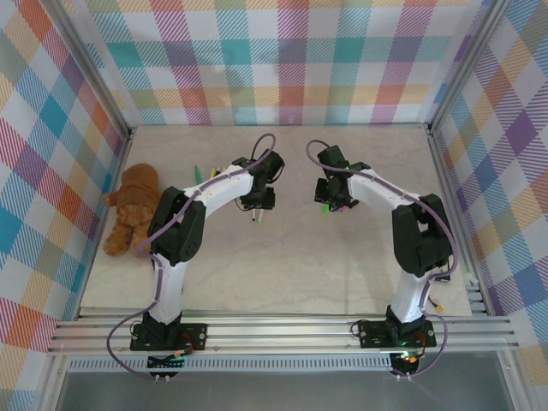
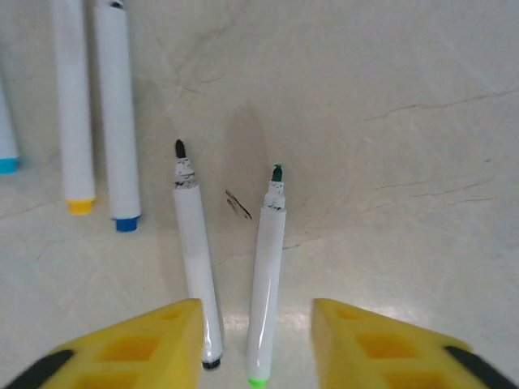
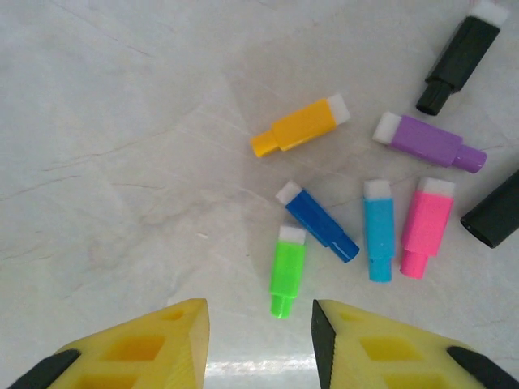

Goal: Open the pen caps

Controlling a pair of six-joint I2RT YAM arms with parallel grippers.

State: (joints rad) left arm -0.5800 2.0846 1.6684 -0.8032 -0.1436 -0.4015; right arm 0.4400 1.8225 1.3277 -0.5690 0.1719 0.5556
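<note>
Two uncapped white pens lie on the table under my left gripper [image 2: 258, 324], which is open. One has a green end [image 2: 266, 267] and lies between the fingers. The other, black-ended [image 2: 195, 259], runs along the left finger [image 2: 138, 344]. Three more pens with orange [image 2: 73, 105], blue [image 2: 117, 121] and light blue ends lie at the upper left. My right gripper [image 3: 259, 324] is open just above a loose green cap [image 3: 286, 270]. Beyond it lie loose blue [image 3: 318, 223], cyan [image 3: 378, 229], pink [image 3: 424, 225], purple [image 3: 427, 142], orange [image 3: 298, 127] and black [image 3: 458, 55] caps.
A brown teddy bear [image 1: 133, 210] lies at the table's left side. Both arms reach to mid-table, the left gripper [image 1: 257, 201] and right gripper [image 1: 336, 199] a short way apart. Plaid walls close in the left, back and right. A small ink mark [image 2: 238, 205] is on the table.
</note>
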